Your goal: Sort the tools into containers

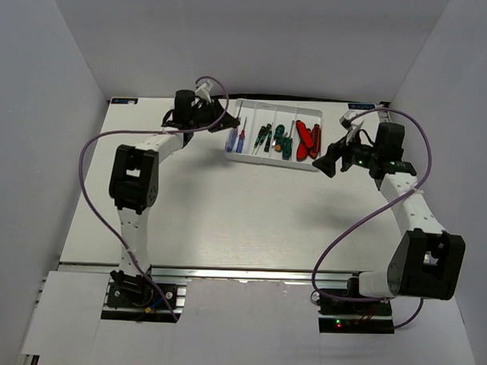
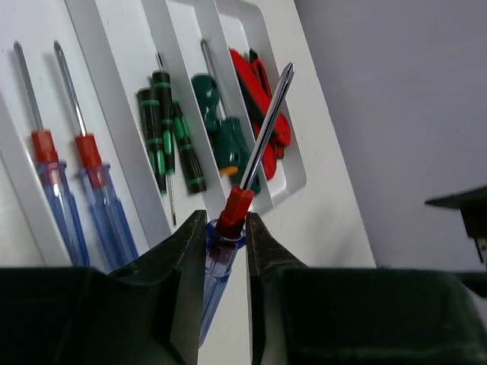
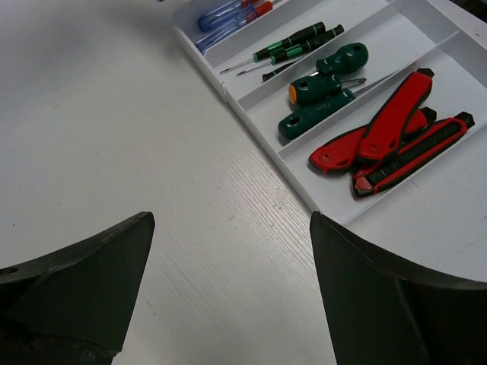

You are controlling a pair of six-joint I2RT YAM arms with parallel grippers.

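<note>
My left gripper point(image 2: 226, 228) is shut on a blue-handled screwdriver with a red collar point(image 2: 236, 205). Its shaft tilts up in front of the white tray point(image 2: 114, 76). In the top view this gripper point(image 1: 222, 118) hangs at the tray's point(image 1: 310, 113) left end. The left compartment holds two blue screwdrivers point(image 2: 57, 190). After it come thin green screwdrivers point(image 2: 163, 129), thick green screwdrivers point(image 2: 221, 122) and red-and-black knives point(image 2: 262, 91). My right gripper point(image 3: 232, 228) is open and empty over the bare table, just off the tray's near right corner point(image 3: 259, 137). The knives point(image 3: 388, 137) lie ahead of it.
White walls enclose the table on three sides. The tray sits at the back centre. Purple cables loop from both arms point(image 1: 88, 169). The right gripper point(image 1: 330, 163) shows as a dark shape at the right edge of the left wrist view point(image 2: 464, 205).
</note>
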